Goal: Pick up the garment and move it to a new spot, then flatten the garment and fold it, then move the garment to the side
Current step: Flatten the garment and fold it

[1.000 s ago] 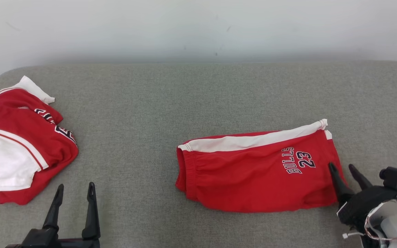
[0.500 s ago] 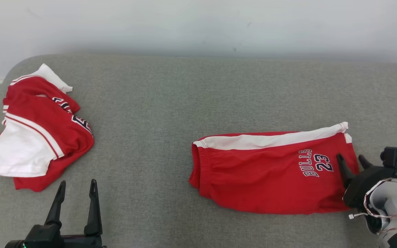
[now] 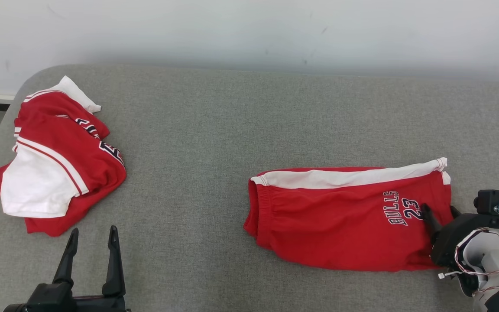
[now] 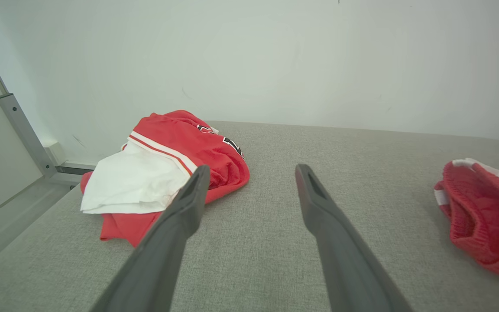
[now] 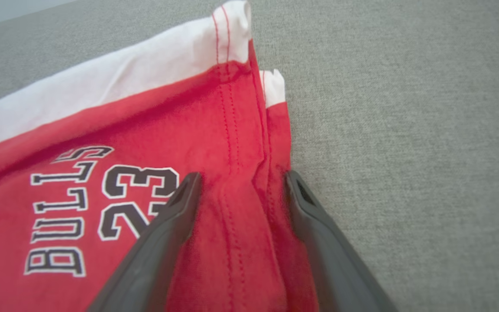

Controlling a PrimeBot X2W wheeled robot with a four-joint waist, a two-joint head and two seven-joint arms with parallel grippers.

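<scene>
The garment, red shorts (image 3: 345, 216) with a white side stripe and "BULLS 23" print, lies folded flat on the grey fabric surface, right of centre. My right gripper (image 3: 439, 210) stands open at its right hem. In the right wrist view this gripper (image 5: 243, 177) straddles the stitched hem edge of the shorts (image 5: 102, 143), one finger over the red cloth by the "23", the other at the edge beside bare fabric. My left gripper (image 3: 93, 232) is open and empty at the lower left, away from the shorts. In the left wrist view it (image 4: 253, 171) hovers over bare fabric.
A crumpled red and white pile of clothing (image 3: 59, 160) lies at the surface's left end, seen also in the left wrist view (image 4: 167, 169). A white wall (image 3: 249, 34) runs along the back. The grey surface (image 3: 189, 143) drops off at its rounded left edge.
The camera has turned, shifting the whole picture to the right. My right gripper has come lower and a little further in over the shorts' right hem. The left gripper stays put.
</scene>
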